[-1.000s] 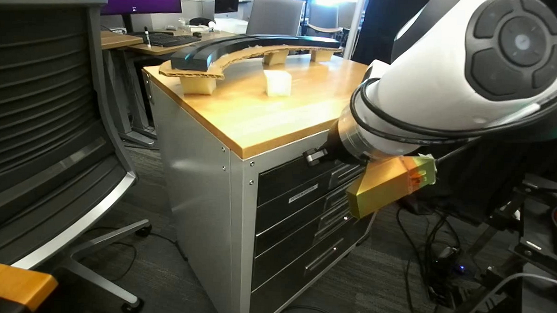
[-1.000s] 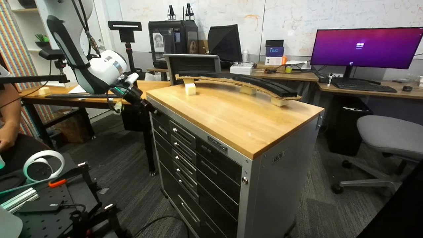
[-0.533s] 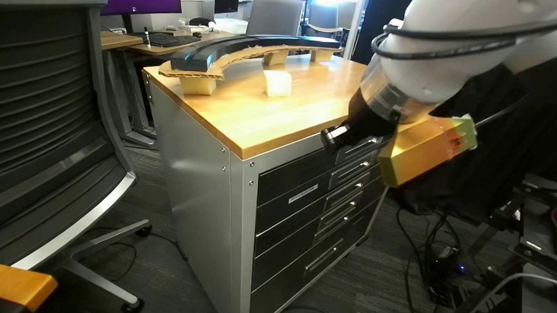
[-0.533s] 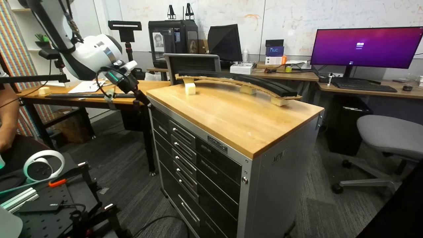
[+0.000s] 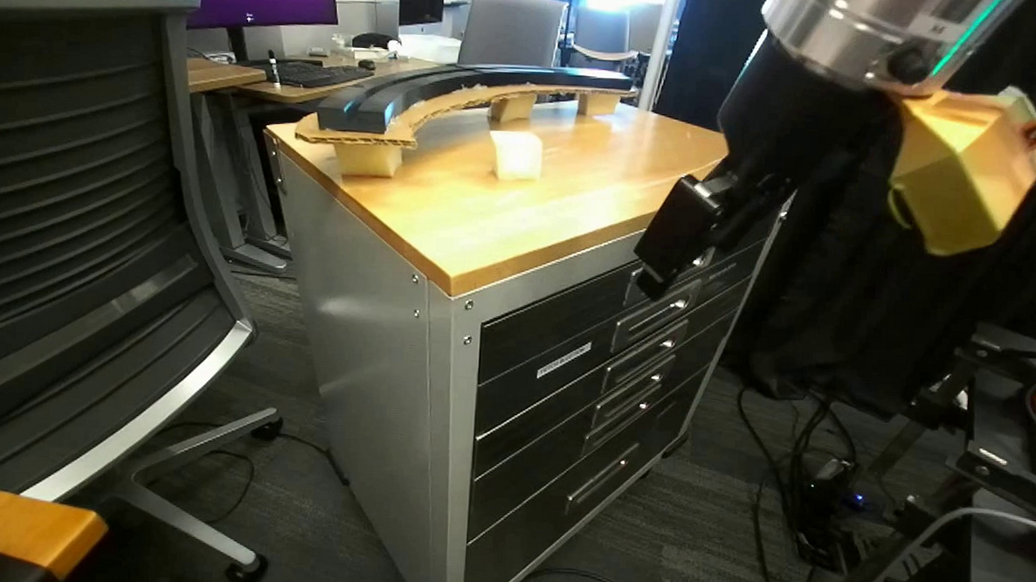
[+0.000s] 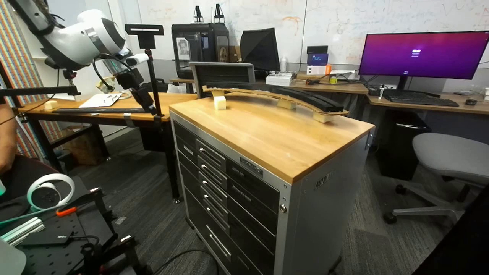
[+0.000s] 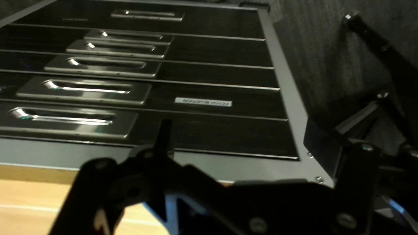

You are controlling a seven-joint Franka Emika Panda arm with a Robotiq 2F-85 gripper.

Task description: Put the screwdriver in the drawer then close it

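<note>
The screwdriver is out of view in every frame. The drawer (image 5: 551, 327), a wide dark front at the top of the grey tool cabinet, sits pushed in flush, so its inside is hidden. Its front (image 7: 212, 133) also shows in the wrist view, where the cabinet stands upside down. My gripper (image 7: 241, 140) is open, fingers wide apart with nothing between them. In an exterior view the gripper (image 5: 694, 257) hangs before the upper drawer fronts; in the other angle it stands off the cabinet's far left corner, apart from it.
A wooden top (image 6: 244, 126) covers the cabinet, with a curved black piece (image 6: 305, 97) on foam blocks along its back. Lower drawers (image 7: 209, 75) are also flush. A camera stand (image 6: 149, 53) and a long table (image 6: 164, 101) are behind the arm. An office chair (image 5: 75, 219) stands beside the cabinet.
My gripper has drawn back from the cabinet front, risen and turned, moving away from the top drawer. Its jaws have gone from closed to wide apart. The drawers have not moved.
</note>
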